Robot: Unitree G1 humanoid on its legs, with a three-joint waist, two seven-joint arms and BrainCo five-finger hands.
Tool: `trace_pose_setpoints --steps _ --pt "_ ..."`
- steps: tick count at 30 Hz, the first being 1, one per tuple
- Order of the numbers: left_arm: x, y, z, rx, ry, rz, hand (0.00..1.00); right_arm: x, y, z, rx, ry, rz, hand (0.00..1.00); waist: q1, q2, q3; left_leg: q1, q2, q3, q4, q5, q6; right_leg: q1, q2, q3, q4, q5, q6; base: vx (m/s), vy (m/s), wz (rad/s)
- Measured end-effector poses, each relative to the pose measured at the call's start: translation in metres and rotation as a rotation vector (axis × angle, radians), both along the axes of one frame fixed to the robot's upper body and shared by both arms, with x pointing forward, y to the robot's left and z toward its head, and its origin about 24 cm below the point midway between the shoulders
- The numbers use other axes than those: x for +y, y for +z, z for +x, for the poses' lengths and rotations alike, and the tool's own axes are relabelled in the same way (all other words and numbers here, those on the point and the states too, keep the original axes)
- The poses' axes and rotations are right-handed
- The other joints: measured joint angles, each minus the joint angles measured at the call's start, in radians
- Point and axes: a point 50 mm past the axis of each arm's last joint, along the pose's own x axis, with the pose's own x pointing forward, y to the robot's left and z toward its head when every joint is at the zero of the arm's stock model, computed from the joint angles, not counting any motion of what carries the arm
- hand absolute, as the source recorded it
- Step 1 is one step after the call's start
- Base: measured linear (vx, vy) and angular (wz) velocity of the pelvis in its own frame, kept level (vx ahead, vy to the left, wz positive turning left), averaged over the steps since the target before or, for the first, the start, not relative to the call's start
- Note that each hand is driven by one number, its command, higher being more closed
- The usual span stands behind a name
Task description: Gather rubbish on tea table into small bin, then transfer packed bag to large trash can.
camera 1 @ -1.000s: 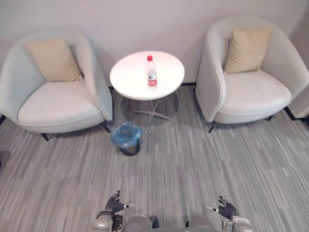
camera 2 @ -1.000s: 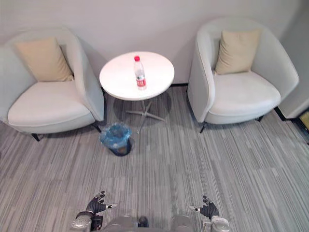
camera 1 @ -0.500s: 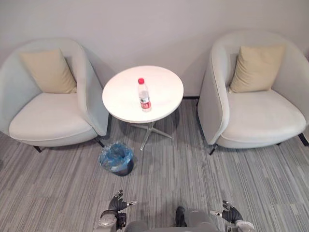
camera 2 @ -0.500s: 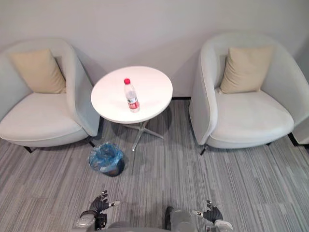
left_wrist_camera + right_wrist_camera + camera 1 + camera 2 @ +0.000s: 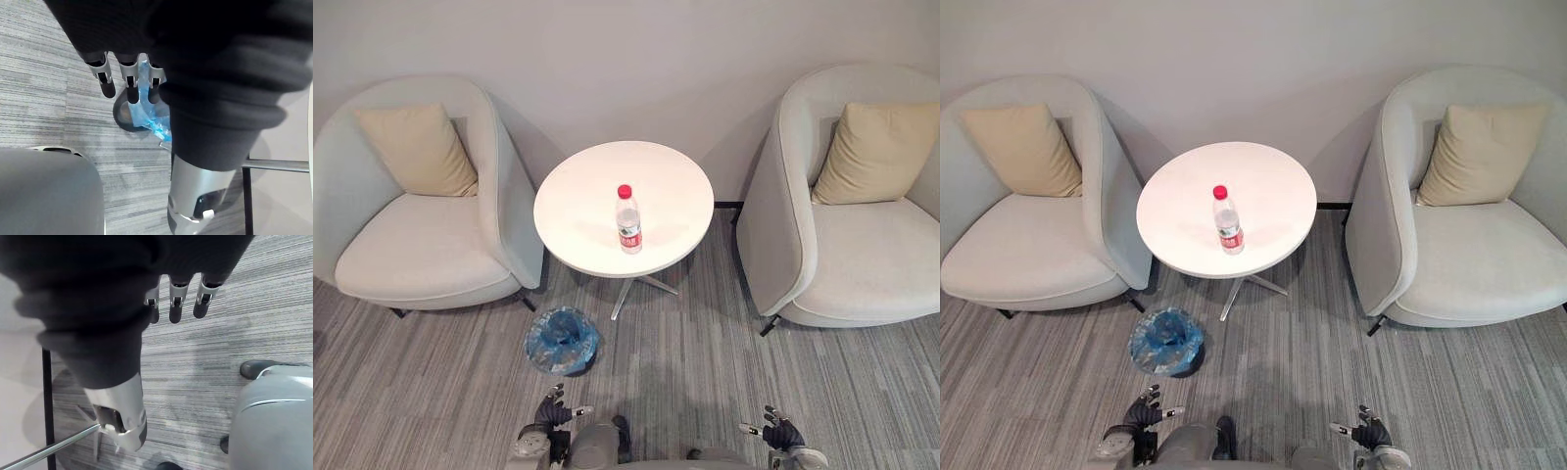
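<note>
A clear plastic bottle (image 5: 627,219) with a red cap and a red label stands upright on the front part of the round white tea table (image 5: 578,211). On the carpet to the table's front left sits a small dark bin (image 5: 562,340) lined with a blue bag (image 5: 152,110). My left hand (image 5: 551,412) hangs low at the bottom edge of the eye views, open and holding nothing, a short way in front of the bin. My right hand (image 5: 778,432) hangs open and empty at the bottom right, over bare carpet (image 5: 254,328).
A pale armchair (image 5: 421,240) with a beige cushion (image 5: 415,148) stands left of the table, and a matching one (image 5: 857,250) with a cushion (image 5: 876,152) stands right. A grey wall runs behind them. Striped grey carpet (image 5: 705,362) lies between me and the table.
The whole picture has shifted: the table, the bin and the chairs now sit nearer and further right, so the camera has moved. Both hands hang open as before.
</note>
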Motion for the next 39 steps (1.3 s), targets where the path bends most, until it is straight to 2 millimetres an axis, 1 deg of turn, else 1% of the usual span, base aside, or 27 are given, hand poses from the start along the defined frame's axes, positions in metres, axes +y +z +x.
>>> trace_pose_setpoints --steps 1,2,3,4,5,6,7,8,9,10,11,12,13,14,15,16,19,22,24,26,29,30,31,33,36,38,39 --pt "0.001 0.0 -0.002 0.006 -0.003 0.004 0.0 0.002 0.001 0.005 -0.01 0.015 0.001 0.0 0.0 -0.001 -0.001 0.036 -0.015 0.017 -0.023 -0.009 0.007 -0.05 -0.014 0.029 0.137 -0.008 0.02 0.27 0.118 -0.21" --pt "0.003 -0.001 -0.005 0.016 -0.018 0.013 0.0 0.006 0.001 0.009 -0.014 0.037 0.003 0.0 -0.006 -0.006 -0.003 0.074 -0.031 0.023 -0.042 -0.015 0.017 -0.1 -0.032 0.04 0.274 0.0 0.06 0.27 0.107 -0.08" --pt "0.004 -0.001 -0.004 0.016 -0.03 0.019 0.0 0.008 0.0 0.008 -0.011 0.043 0.006 0.0 -0.01 -0.008 -0.005 0.09 -0.037 0.019 -0.046 -0.018 0.023 -0.119 -0.041 0.039 0.336 0.011 0.08 0.3 0.054 0.21" --pt "0.005 0.0 -0.002 0.014 -0.047 0.027 0.0 0.011 -0.002 0.005 0.001 0.048 0.013 0.0 -0.024 -0.012 -0.008 0.117 -0.041 0.004 -0.049 -0.027 0.037 -0.138 -0.044 0.037 0.406 -0.006 0.063 0.24 0.005 0.25" --pt "0.005 0.001 0.0 0.01 -0.052 0.03 0.0 0.012 -0.003 0.004 0.01 0.049 0.016 0.0 -0.027 -0.013 -0.009 0.129 -0.041 -0.007 -0.055 -0.029 0.039 -0.148 -0.044 0.035 0.421 -0.018 0.042 0.29 -0.023 0.35" --pt "0.007 0.001 0.0 0.012 -0.052 0.034 0.0 0.012 -0.003 0.004 0.014 0.054 0.015 0.0 -0.029 -0.007 -0.012 0.155 -0.036 -0.032 -0.076 -0.028 0.038 -0.174 -0.032 0.015 0.421 -0.041 0.007 0.26 -0.067 0.37" --pt "0.007 0.001 0.002 0.009 -0.054 0.033 0.0 0.011 -0.003 0.002 0.018 0.053 0.011 0.0 -0.034 0.001 -0.013 0.168 -0.016 -0.048 -0.084 -0.028 0.038 -0.212 -0.007 0.003 0.397 -0.052 -0.013 0.25 -0.081 0.38" --pt "0.007 0.002 0.003 0.007 -0.054 0.033 0.0 0.011 -0.004 0.0 0.022 0.052 0.011 0.0 -0.038 0.003 -0.013 0.171 -0.006 -0.058 -0.083 -0.027 0.036 -0.23 0.006 0.002 0.373 -0.053 -0.019 0.23 -0.123 0.42" --pt "0.007 0.002 0.004 0.007 -0.054 0.035 0.0 0.011 -0.004 0.0 0.022 0.052 0.011 0.0 -0.046 0.005 -0.012 0.177 0.012 -0.081 -0.078 -0.026 0.033 -0.258 0.026 0.01 0.29 -0.047 -0.025 0.22 -0.146 0.46" --pt "0.009 0.002 0.001 0.012 -0.054 0.04 0.0 0.012 -0.004 0.0 0.023 0.054 0.013 0.0 -0.049 -0.015 -0.018 0.188 0.009 -0.089 -0.075 -0.026 -0.001 -0.264 0.026 0.02 0.135 0.042 -0.022 0.29 -0.186 0.44" --pt "0.012 0.002 -0.001 0.017 -0.054 0.045 0.0 0.013 -0.006 -0.006 0.037 0.051 0.016 0.0 -0.048 -0.04 -0.026 0.194 -0.006 -0.094 -0.076 -0.031 -0.022 -0.26 0.014 0.036 0.055 0.171 -0.025 0.29 -0.178 0.37" --pt "0.006 -0.002 -0.004 0.038 -0.051 0.028 0.0 0.007 -0.005 -0.008 0.045 0.044 0.002 0.0 -0.052 -0.016 -0.022 0.209 0.015 -0.122 -0.078 -0.052 -0.053 -0.246 0.031 0.025 0.074 0.193 -0.043 0.29 -0.173 0.22" --pt "0.001 -0.003 -0.006 0.043 -0.056 0.007 0.0 0.003 -0.004 -0.009 0.048 0.041 -0.01 0.0 -0.05 -0.004 -0.027 0.209 0.034 -0.137 -0.085 -0.049 -0.056 -0.226 0.05 0.017 0.045 0.193 -0.046 0.21 -0.144 0.13" --pt "-0.001 -0.003 -0.007 0.043 -0.057 0.0 0.0 0.002 -0.004 -0.009 0.048 0.041 -0.012 0.0 -0.049 -0.001 -0.027 0.213 0.044 -0.14 -0.094 -0.047 -0.06 -0.219 0.06 0.015 0.028 0.196 -0.051 0.16 -0.144 0.06" --pt "-0.004 -0.004 -0.006 0.042 -0.063 -0.006 0.0 -0.001 -0.004 -0.009 0.046 0.036 -0.016 0.0 -0.051 0.018 -0.034 0.226 0.057 -0.144 -0.119 -0.036 -0.077 -0.202 0.072 0.003 -0.004 0.202 -0.061 0.11 -0.123 0.09" --pt "-0.005 -0.003 -0.004 0.037 -0.065 -0.007 0.0 -0.001 -0.004 -0.01 0.05 0.034 -0.017 0.0 -0.053 0.019 -0.034 0.235 0.065 -0.149 -0.141 -0.027 -0.088 -0.188 0.079 -0.006 -0.025 0.207 -0.067 0.08 -0.1 0.15" --pt "-0.003 -0.002 -0.003 0.03 -0.054 -0.005 0.0 0.001 -0.006 -0.014 0.062 0.031 -0.009 0.0 -0.053 0.018 -0.037 0.241 0.068 -0.171 -0.166 -0.013 -0.09 -0.165 0.082 -0.021 -0.066 0.225 -0.071 0.01 -0.034 0.17" --pt "-0.002 -0.003 -0.005 0.038 -0.052 -0.003 0.0 0.001 -0.006 -0.015 0.064 0.03 -0.009 0.0 -0.052 0.019 -0.037 0.237 0.063 -0.183 -0.183 -0.003 -0.093 -0.147 0.08 -0.028 -0.122 0.261 -0.064 -0.05 0.023 0.12" --pt "0.001 -0.003 -0.006 0.041 -0.053 0.004 0.0 0.002 -0.006 -0.017 0.068 0.03 -0.009 0.0 -0.051 0.016 -0.038 0.234 0.055 -0.195 -0.195 0.006 -0.087 -0.131 0.077 -0.036 -0.163 0.289 -0.059 -0.09 0.029 0.18" --pt "0.003 -0.003 -0.006 0.042 -0.053 0.011 0.0 0.002 -0.006 -0.016 0.066 0.031 -0.01 0.0 -0.05 0.013 -0.039 0.233 0.048 -0.198 -0.217 0.017 -0.082 -0.12 0.069 -0.044 -0.199 0.314 -0.056 -0.09 0.04 0.15" --pt "0.006 -0.003 -0.008 0.049 -0.053 0.018 0.0 0.003 -0.003 -0.008 0.031 0.048 -0.016 0.0 -0.048 0.011 -0.04 0.229 0.043 -0.206 -0.237 0.018 -0.083 -0.107 0.064 -0.048 -0.248 0.351 -0.054 -0.12 0.02 0.06" --pt "0.007 -0.003 -0.008 0.052 -0.055 0.021 0.0 0.003 0.003 0.0 -0.014 0.074 -0.034 0.0 -0.046 0.007 -0.042 0.222 0.042 -0.212 -0.237 0.019 -0.084 -0.102 0.062 -0.047 -0.274 0.366 -0.047 -0.21 -0.026 0.04" --pt "0.01 -0.002 -0.008 0.049 -0.056 0.029 0.0 0.002 0.035 0.032 -0.234 0.162 -0.107 0.0 -0.048 -0.005 -0.048 0.217 0.037 -0.224 -0.252 0.024 -0.098 -0.093 0.061 -0.049 -0.315 0.389 -0.051 -0.2 -0.03 0.06" --pt "0.009 -0.002 -0.008 0.047 -0.065 0.029 0.0 -0.002 0.042 0.038 -0.27 0.177 -0.131 0.0 -0.049 -0.012 -0.052 0.215 0.043 -0.226 -0.252 0.022 -0.099 -0.093 0.062 -0.051 -0.316 0.389 -0.052 -0.08 -0.015 0.06" --pt "0.01 -0.002 -0.009 0.05 -0.064 0.031 0.0 -0.002 0.049 0.045 -0.306 0.186 -0.139 0.0 -0.052 -0.016 -0.055 0.204 0.047 -0.243 -0.254 0.023 -0.101 -0.094 0.064 -0.067 -0.322 0.388 -0.052 0.0 -0.016 0.14" --pt "0.009 -0.002 -0.012 0.042 -0.063 0.03 0.0 -0.007 0.074 0.064 -0.427 0.226 -0.185 0.0 -0.053 -0.014 -0.056 0.203 0.048 -0.247 -0.26 0.026 -0.105 -0.095 0.065 -0.071 -0.322 0.385 -0.054 0.03 0.005 0.08" --pt "0.009 -0.002 -0.012 0.04 -0.063 0.029 0.0 -0.009 0.081 0.07 -0.461 0.238 -0.201 0.0 -0.051 -0.014 -0.056 0.203 0.048 -0.248 -0.261 0.027 -0.106 -0.095 0.065 -0.072 -0.321 0.384 -0.054 0.04 0.018 0.05"
